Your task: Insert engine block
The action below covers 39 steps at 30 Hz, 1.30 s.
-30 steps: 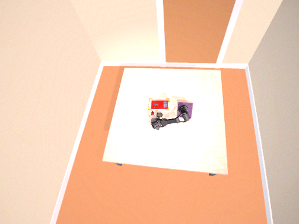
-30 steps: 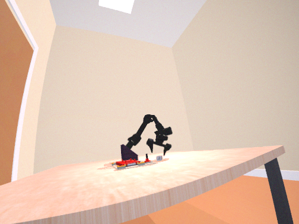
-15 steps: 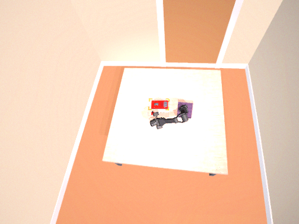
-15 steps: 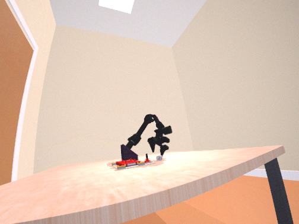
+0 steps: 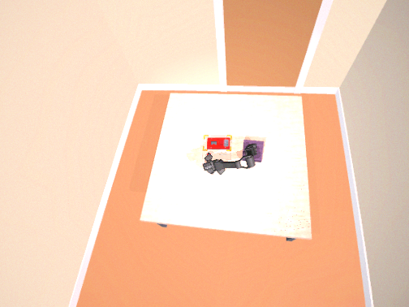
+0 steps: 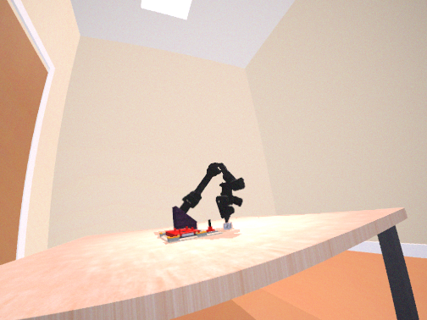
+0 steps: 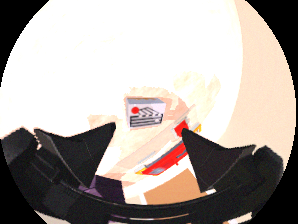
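Note:
The engine block point(image 6: 228, 226) point(image 7: 145, 112) is a small pale grey box with a red dot and dark stripes and slots. It rests on the table, outside the car body. My gripper point(image 6: 227, 220) point(image 7: 150, 128) is open and empty, pointing down just above the block in the exterior view. In the wrist view the block shows beyond the gap between the fingertips. The arm's end hides the block in the top view. The red car body point(image 5: 219, 148) point(image 6: 182, 232) point(image 7: 161, 164) lies flat to one side. Its opening and rib are too small to make out.
A pale frame with yellow corners point(image 5: 230, 136) point(image 6: 173, 240) surrounds the car body. A small red piece point(image 6: 210, 229) point(image 7: 181, 128) with a black upright post stands between the car body and the block. The purple arm base point(image 5: 260, 155) point(image 6: 183, 219) point(image 7: 110, 187) stands near the car body.

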Each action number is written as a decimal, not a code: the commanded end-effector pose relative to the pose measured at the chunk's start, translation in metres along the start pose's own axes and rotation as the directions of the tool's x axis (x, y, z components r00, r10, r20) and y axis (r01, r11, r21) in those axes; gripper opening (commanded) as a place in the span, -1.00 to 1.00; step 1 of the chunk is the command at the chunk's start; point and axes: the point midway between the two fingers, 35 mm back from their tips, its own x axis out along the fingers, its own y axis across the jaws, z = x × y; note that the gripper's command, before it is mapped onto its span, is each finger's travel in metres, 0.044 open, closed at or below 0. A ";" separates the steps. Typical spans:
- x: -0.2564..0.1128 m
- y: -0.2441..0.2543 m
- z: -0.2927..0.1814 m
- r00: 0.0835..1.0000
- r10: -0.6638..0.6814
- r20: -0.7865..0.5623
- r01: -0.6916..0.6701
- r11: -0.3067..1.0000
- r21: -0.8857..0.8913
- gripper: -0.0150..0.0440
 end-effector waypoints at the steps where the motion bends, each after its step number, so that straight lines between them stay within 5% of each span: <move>1: 0.001 0.000 -0.001 0.999 0.041 -0.003 -0.041 0.989 -0.141 1.00; 17: -0.004 -0.005 0.000 0.986 0.168 0.014 -0.122 0.770 -0.626 1.00; 39: -0.015 -0.015 0.004 0.941 0.327 0.087 0.031 0.175 -0.984 1.00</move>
